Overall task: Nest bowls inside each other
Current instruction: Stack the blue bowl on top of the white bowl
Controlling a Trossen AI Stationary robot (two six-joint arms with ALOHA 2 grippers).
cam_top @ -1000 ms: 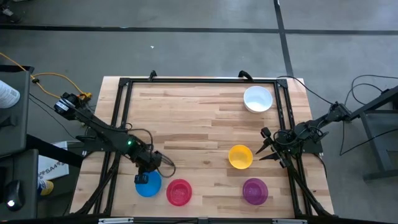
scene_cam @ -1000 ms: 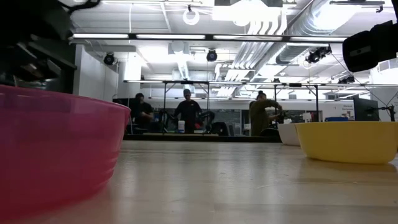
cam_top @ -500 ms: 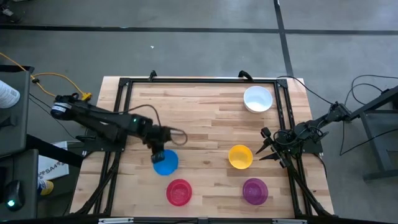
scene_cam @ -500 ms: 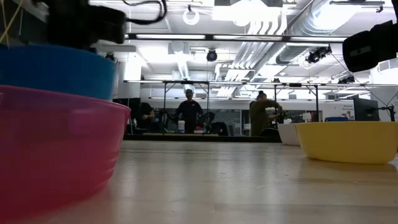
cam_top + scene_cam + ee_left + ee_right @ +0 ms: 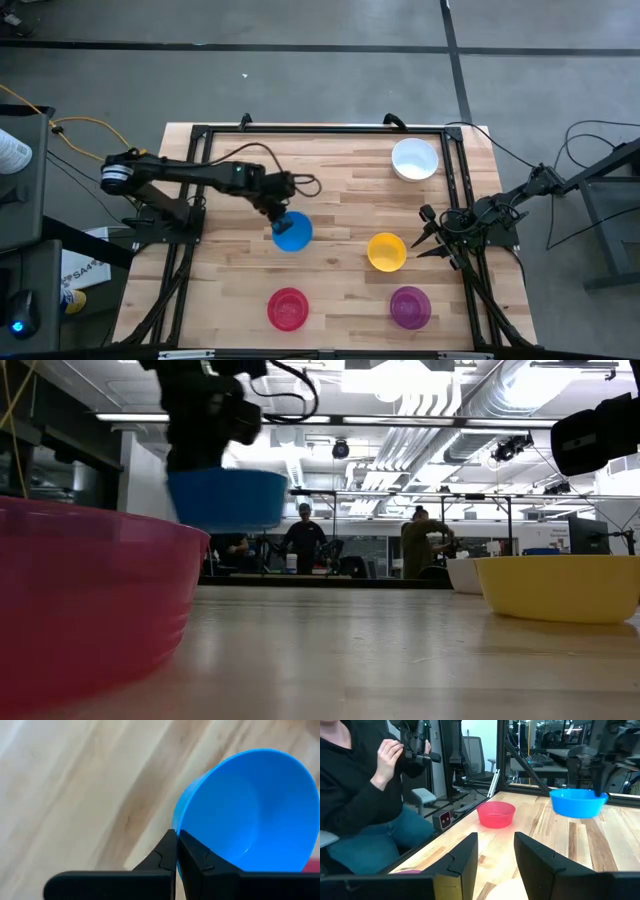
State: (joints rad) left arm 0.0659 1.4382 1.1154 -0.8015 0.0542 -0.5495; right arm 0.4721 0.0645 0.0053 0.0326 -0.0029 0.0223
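My left gripper (image 5: pixel 279 214) is shut on the blue bowl (image 5: pixel 293 232), which hangs over the middle of the wooden table (image 5: pixel 320 180). The low view shows the blue bowl (image 5: pixel 225 498) well above the tabletop. The pinkish red bowl (image 5: pixel 288 308) and the purple bowl (image 5: pixel 410 306) rest on their bases near the front edge. The yellow bowl (image 5: pixel 387 252) sits right of centre and the white bowl (image 5: pixel 414 159) at the far right. My right gripper (image 5: pixel 426 236) waits open at the table's right edge, its fingers around nothing. My left gripper pinches the blue bowl's rim (image 5: pixel 179 822) on the side toward the table's left, one finger inside the bowl and one outside its wall. The fingers come slanting down from above. The bowl hangs upright, mouth up, clear of the table.
A black metal frame (image 5: pixel 200 135) runs along the table's sides. A seated person (image 5: pixel 350 795) shows beyond the table's near edge in the right wrist view. Bare wood lies between the blue bowl and the white bowl.
My left gripper, still shut on the blue bowl, has lifted it from beside the pinkish red bowl at the near left and swung it toward the far edge and the right, to above the table's middle. The bowl has stayed mouth up.
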